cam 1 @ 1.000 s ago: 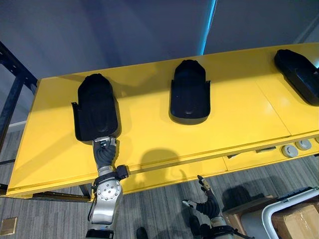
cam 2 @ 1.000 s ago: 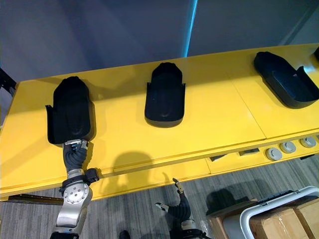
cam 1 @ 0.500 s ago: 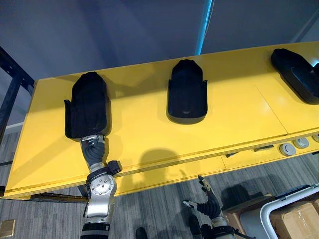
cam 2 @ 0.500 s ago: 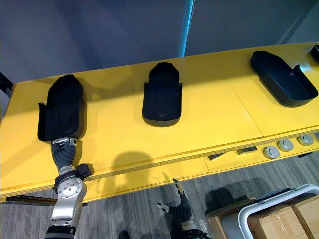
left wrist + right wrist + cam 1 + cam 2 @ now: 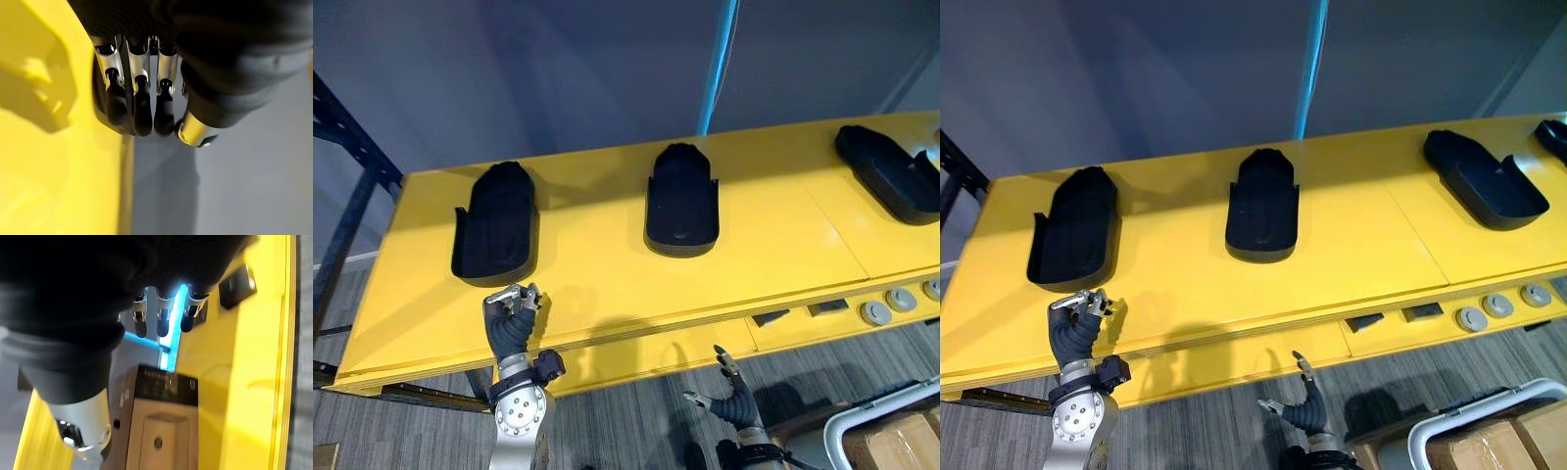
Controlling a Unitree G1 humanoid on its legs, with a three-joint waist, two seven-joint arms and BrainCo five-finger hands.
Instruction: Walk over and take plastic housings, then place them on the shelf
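Note:
Four black plastic housings lie on the yellow table (image 5: 597, 264): the left housing (image 5: 496, 235), the middle housing (image 5: 681, 201), the right housing (image 5: 891, 176) and a fourth beyond it. My left hand (image 5: 512, 315) hovers over the table's front strip, a short way in front of the left housing and apart from it. Its fingers (image 5: 139, 107) are loosely bent with nothing in them. My right hand (image 5: 731, 394) hangs below the table's front edge, over the floor, fingers (image 5: 162, 323) straight and empty.
A dark metal rack post (image 5: 352, 186) stands at the table's left end. Round grey discs (image 5: 876, 311) and black blocks lie on the lower shelf at the right. A white bin (image 5: 1469, 416) with a cardboard box (image 5: 1498, 446) stands on the floor, lower right.
My left hand, earlier shut on the left housing's near end, has let go and drawn back toward the table's front edge. The housing stays flat. The camera has shifted a little.

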